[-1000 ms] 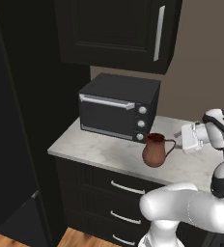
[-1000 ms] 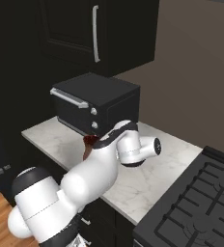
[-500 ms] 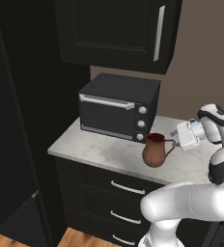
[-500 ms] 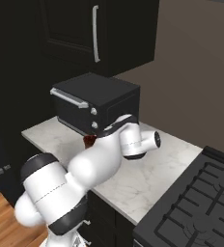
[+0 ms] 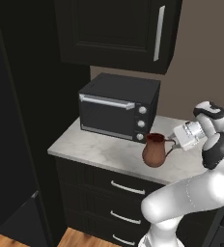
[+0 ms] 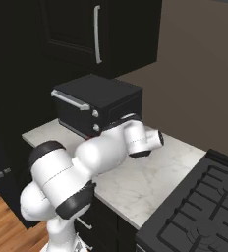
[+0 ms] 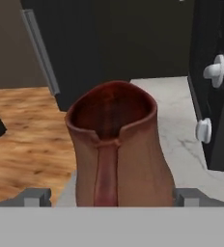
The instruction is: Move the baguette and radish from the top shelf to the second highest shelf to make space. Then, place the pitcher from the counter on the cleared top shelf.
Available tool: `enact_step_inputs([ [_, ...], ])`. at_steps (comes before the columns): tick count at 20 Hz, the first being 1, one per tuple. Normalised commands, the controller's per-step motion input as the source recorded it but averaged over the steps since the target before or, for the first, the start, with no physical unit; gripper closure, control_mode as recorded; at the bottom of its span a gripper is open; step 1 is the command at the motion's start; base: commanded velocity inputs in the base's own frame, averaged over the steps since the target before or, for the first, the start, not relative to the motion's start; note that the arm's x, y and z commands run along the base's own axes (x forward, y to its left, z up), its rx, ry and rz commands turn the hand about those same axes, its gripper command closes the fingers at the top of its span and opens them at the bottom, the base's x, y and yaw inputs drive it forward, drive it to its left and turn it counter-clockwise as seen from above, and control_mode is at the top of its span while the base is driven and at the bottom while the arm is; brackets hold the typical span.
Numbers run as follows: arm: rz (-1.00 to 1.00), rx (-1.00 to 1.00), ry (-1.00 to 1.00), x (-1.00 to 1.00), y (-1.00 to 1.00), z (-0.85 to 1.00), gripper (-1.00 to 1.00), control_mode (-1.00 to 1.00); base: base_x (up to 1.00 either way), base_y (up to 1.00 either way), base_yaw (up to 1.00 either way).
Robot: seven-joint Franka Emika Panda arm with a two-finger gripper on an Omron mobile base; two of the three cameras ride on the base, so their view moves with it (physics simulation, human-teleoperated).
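The reddish-brown pitcher [image 5: 154,151] stands upright on the light speckled counter [image 5: 97,149], in front of the toaster oven's right end, with its loop handle turned toward my hand. My gripper [image 5: 174,140] is level with that handle and right at it. In the hand view the pitcher [image 7: 117,149] looms very close, its handle running down the middle. My gripper [image 7: 113,198] is open there, its grey fingertips [image 7: 35,197] wide apart on either side of the handle. The baguette, radish and both fridge shelves are out of view.
A black toaster oven [image 5: 119,106] with white knobs sits just behind the pitcher. Black wall cabinets [image 5: 119,31] hang above it. A tall dark panel [image 5: 10,120] stands left of the counter. A black stove top [image 6: 194,206] lies at the right.
My hand has moved left along the counter toward the pitcher and now sits at its handle. The pitcher has not moved.
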Motion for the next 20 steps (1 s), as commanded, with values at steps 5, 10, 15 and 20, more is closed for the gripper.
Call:
enact_step_inputs([
  [5,0.08,0.0,0.09,0.0,0.02,-0.09,1.0,-1.0,0.0,0.0,0.0],
  [10,0.02,0.0,0.01,0.0,0.03,-0.03,1.0,-1.0,0.0,0.0,0.0],
  [15,0.0,0.0,0.0,0.0,0.01,-0.02,1.0,-1.0,0.0,0.0,0.0],
  [20,-0.01,0.0,-0.06,-0.23,0.35,0.02,1.0,-1.0,0.0,0.0,0.0],
])
